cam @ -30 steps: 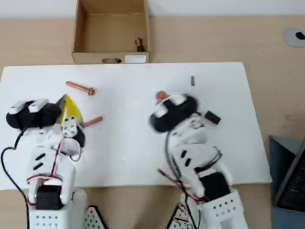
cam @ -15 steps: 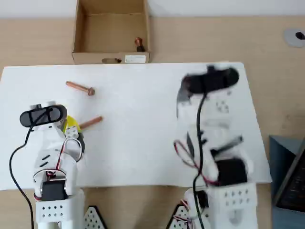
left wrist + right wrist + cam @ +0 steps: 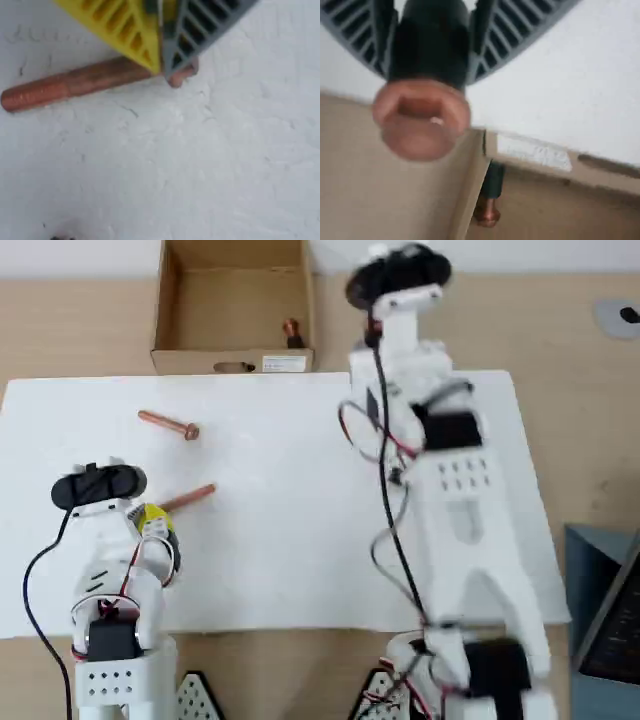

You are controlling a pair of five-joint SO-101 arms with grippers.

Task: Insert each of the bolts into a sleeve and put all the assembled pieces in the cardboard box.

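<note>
The right gripper is clamped on a black cylindrical sleeve with a copper-coloured bolt head poking out of its free end. The assembled piece therefore hangs with its long axis in line with the fingers, head toward the table. In the high view the right arm stretches far forward beside the open brown cardboard box, not over it. The right wrist view agrees: the bolt head sits above the bare wooden tabletop, just outside the box's corner. One finished sleeve-and-bolt piece lies inside, close to that wall. The box thus lies to the robot's left of the held piece, so the drop likely needs a sideways shift across the wall first.

The left gripper has its yellow and grey jaws closed together above the head end of a loose copper bolt lying flat on the white mat. A second loose copper bolt lies farther forward, well apart.
</note>
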